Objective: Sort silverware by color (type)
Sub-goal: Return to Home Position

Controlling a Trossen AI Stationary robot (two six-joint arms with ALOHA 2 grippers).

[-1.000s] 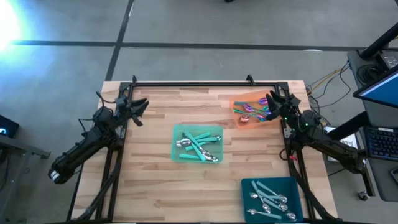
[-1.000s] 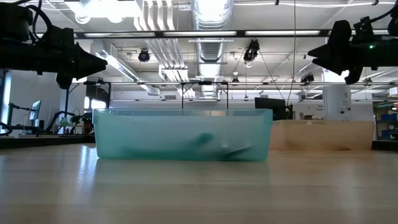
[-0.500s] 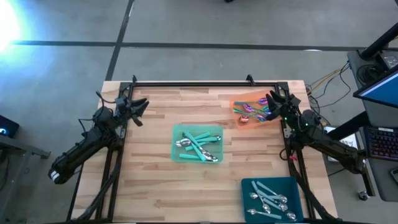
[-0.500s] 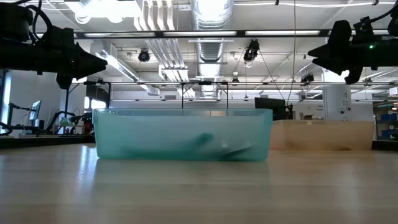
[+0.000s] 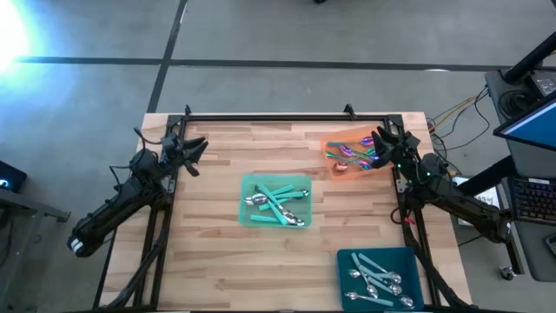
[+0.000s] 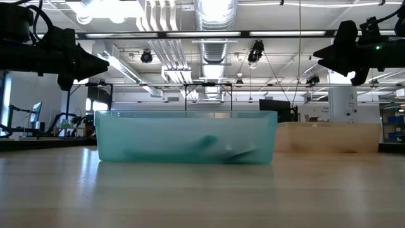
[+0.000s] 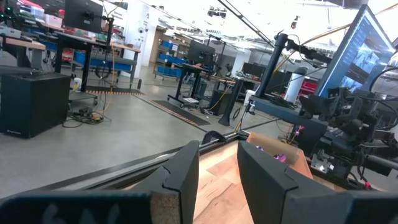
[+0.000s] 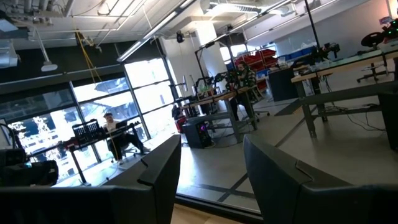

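Wooden table (image 5: 217, 252) bearing silverware (image 5: 278, 205) in three trays: teal-handled pieces in green tray (image 5: 245, 202), centre; iridescent purple pieces in orange tray (image 5: 340, 172), far right; silver-headed pieces in dark teal tray (image 5: 344, 269), near right. Raised at far left, left gripper (image 5: 193, 153), fingers slightly parted, empty; raised beside orange tray, right gripper (image 5: 382, 143), fingers apart, empty.

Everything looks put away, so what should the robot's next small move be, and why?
Probably just settle into its parked pose: the left gripper and right gripper hang open and empty, high at the sides of the table, and all visible silverware lies in the orange tray, green tray or dark teal tray.
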